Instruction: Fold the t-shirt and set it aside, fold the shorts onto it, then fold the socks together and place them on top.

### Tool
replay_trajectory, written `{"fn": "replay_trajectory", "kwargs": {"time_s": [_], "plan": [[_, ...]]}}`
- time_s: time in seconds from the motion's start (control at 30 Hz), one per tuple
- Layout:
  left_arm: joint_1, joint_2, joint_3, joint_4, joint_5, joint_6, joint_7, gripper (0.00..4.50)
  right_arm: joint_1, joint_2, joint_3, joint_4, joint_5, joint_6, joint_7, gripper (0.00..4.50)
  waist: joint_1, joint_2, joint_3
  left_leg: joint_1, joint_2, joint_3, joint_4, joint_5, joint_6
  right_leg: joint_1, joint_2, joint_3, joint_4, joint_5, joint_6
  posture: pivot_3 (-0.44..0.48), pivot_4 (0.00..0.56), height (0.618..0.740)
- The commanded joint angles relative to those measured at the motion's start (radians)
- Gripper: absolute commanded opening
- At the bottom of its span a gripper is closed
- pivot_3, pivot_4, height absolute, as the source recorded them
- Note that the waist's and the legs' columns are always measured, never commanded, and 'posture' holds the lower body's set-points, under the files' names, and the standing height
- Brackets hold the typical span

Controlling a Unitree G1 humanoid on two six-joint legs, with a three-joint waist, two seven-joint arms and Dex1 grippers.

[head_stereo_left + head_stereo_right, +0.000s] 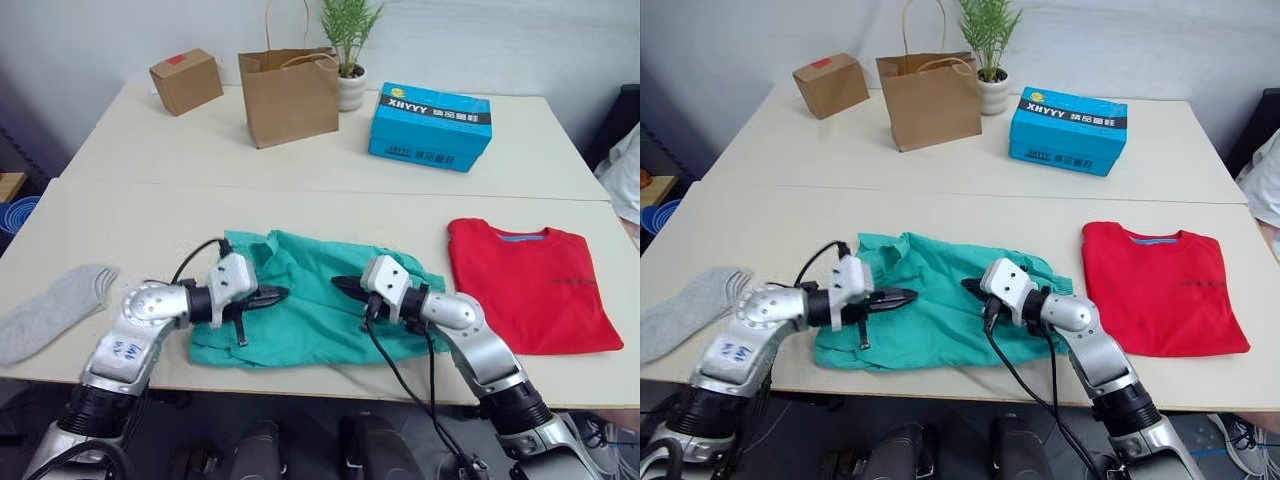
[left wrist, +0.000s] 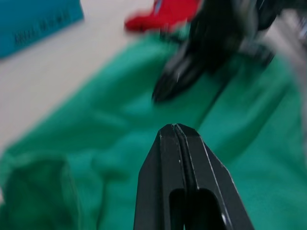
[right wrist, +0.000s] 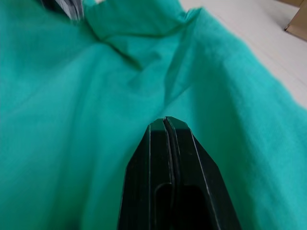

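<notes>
The teal-green shorts (image 1: pixel 305 305) lie rumpled at the table's front middle. Over their left part hovers my left gripper (image 1: pixel 275 294), shut and empty, its tip pointing right. My right gripper (image 1: pixel 343 285) is shut too, with nothing in it, above the shorts' right part and pointing left, so the two tips face each other a short gap apart. The red t-shirt (image 1: pixel 530 282) lies folded at the front right, collar toward the back. Light grey socks (image 1: pixel 55 308) rest at the front left edge.
At the back stand a small cardboard box (image 1: pixel 186 81), a brown paper bag (image 1: pixel 288 95), a potted plant (image 1: pixel 349 50) and a blue box (image 1: pixel 431 125). A seam between two tables (image 1: pixel 330 190) runs across behind the clothes.
</notes>
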Motion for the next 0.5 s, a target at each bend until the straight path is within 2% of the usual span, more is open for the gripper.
{"fn": "replay_trajectory", "kwargs": {"time_s": [0.03, 0.27, 0.4, 0.5], "plan": [[-0.106, -0.091, 0.078, 0.176, 0.079, -0.127, 0.21, 0.01, 0.012, -0.003, -0.011, -0.007, 0.002, -0.049, 0.016, 0.0, 0.003, -0.001, 0.0, 0.0, 0.0, -0.001, 0.0, 0.0, 0.0, 0.0, 0.0, 0.0, 0.0, 0.0, 0.0, 0.0, 0.15, 0.74], [-0.134, -0.142, 0.195, 0.358, 0.073, -0.187, 0.344, 0.01, 0.03, 0.026, -0.092, 0.115, 0.034, -0.169, -0.017, 0.0, -0.004, -0.001, 0.0, -0.001, 0.0, 0.001, 0.0, -0.001, 0.001, 0.0, 0.0, -0.001, -0.001, 0.001, 0.001, 0.0, 0.15, 0.74], [-0.124, -0.162, 0.235, 0.4, 0.047, -0.18, 0.352, 0.01, 0.042, 0.014, -0.111, 0.158, 0.003, -0.213, -0.038, 0.0, 0.0, -0.001, 0.0, -0.001, 0.0, 0.001, 0.001, -0.001, 0.001, 0.0, 0.0, -0.001, -0.001, 0.001, 0.001, 0.0, 0.15, 0.74], [-0.114, -0.151, 0.242, 0.385, 0.052, -0.192, 0.341, 0.01, 0.025, 0.013, -0.133, 0.193, -0.039, -0.209, -0.108, 0.0, 0.0, -0.001, 0.0, -0.001, 0.0, 0.001, 0.001, -0.001, 0.001, 0.0, -0.001, -0.001, -0.001, 0.001, 0.001, 0.0, 0.15, 0.74]]}}
